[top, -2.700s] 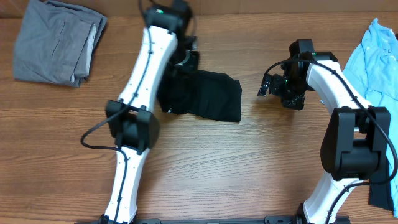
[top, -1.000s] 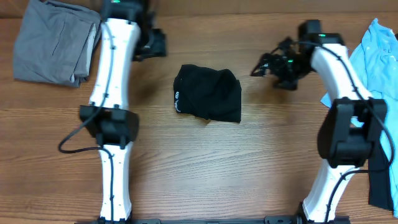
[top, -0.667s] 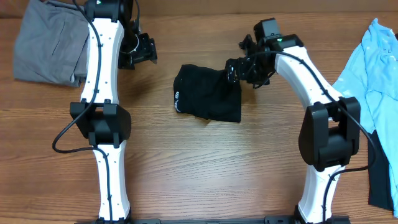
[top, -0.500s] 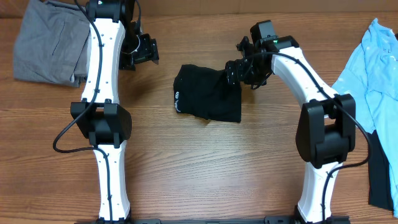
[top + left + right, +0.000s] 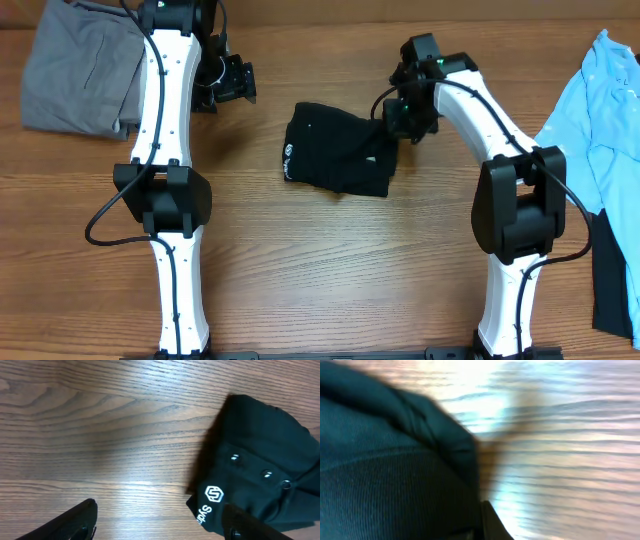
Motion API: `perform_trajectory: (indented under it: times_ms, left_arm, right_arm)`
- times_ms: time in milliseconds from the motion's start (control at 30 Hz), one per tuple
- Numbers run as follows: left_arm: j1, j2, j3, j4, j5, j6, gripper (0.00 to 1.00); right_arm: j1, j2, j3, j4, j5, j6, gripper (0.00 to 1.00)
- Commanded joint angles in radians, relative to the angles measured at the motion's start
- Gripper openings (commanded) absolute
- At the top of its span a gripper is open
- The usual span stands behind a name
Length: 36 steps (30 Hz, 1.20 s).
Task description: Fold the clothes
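Looks like the black tee (image 5: pixel 335 160) is still bunched up, right gripper (image 5: pixel 392 118) pinching its far-right corner, left gripper (image 5: pixel 232 85) gaping empty, blue shirt (image 5: pixel 605 110) not started.

T-shirt (image 5: pixel 335 160) lies on table (image 5: pixel 330 270) between folded garment (image 5: pixel 85 70) and shirt (image 5: pixel 605 120).

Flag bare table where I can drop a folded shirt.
Widest bare wood: near side of the black T-shirt, between left arm and right arm. Also near side of the grey garment, outside the left arm. Crowded: around the T-shirt; right edge, under the light-blue shirt.
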Motion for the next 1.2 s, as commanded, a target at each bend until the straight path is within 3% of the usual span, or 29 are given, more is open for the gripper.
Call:
perform_trajectory:
  times_ms: [0,67,133,267,333,433,533,600,667,867,1067,1167]
  left_arm:
    - [-0.008,-0.022,0.0,-0.003,0.012,0.016,0.82]
    - [-0.009,-0.022,0.0,-0.003,0.012,0.016,0.82]
    - [-0.01,-0.022,0.0,-0.003,0.012,0.016,0.82]
    - [-0.01,-0.022,0.0,-0.003,0.012,0.016,0.83]
    - [-0.01,-0.022,0.0,-0.003,0.012,0.016,0.83]
    - [-0.011,-0.022,0.0,-0.003,0.012,0.016,0.83]
    - [-0.011,-0.022,0.0,-0.002,0.012,0.016,0.84]
    - [-0.011,-0.022,0.0,-0.003,0.012,0.016,0.84]
    - [-0.011,-0.022,0.0,-0.003,0.012,0.016,0.84]
    - [-0.011,-0.022,0.0,-0.003,0.012,0.021,0.84]
    - [-0.011,-0.022,0.0,-0.003,0.012,0.037,0.84]
    - [-0.011,-0.022,0.0,-0.003,0.012,0.04,0.84]
  right_arm:
    - [-0.022,-0.008,0.044,-0.021,0.16,0.003,0.13]
    - [-0.03,-0.003,0.04,-0.038,0.175,0.003,0.15]
    - [-0.039,0.001,0.034,-0.057,0.173,0.009,0.29]
    - [-0.049,-0.006,0.049,-0.104,0.227,0.097,0.37]
    - [-0.055,-0.019,0.073,-0.151,0.26,0.156,0.47]
    - [-0.061,-0.047,0.132,-0.234,0.204,0.178,0.48]
    - [-0.053,-0.072,0.167,-0.278,-0.018,0.007,0.52]
    - [-0.042,-0.074,0.166,-0.303,-0.163,-0.089,0.67]
    - [-0.027,-0.07,0.139,-0.306,-0.207,-0.105,0.74]
    - [0.007,-0.066,-0.031,-0.23,-0.206,0.036,0.77]
    - [0.008,-0.066,-0.156,-0.169,-0.224,0.061,0.77]
    - [0.008,-0.066,-0.176,-0.171,-0.219,0.071,0.7]
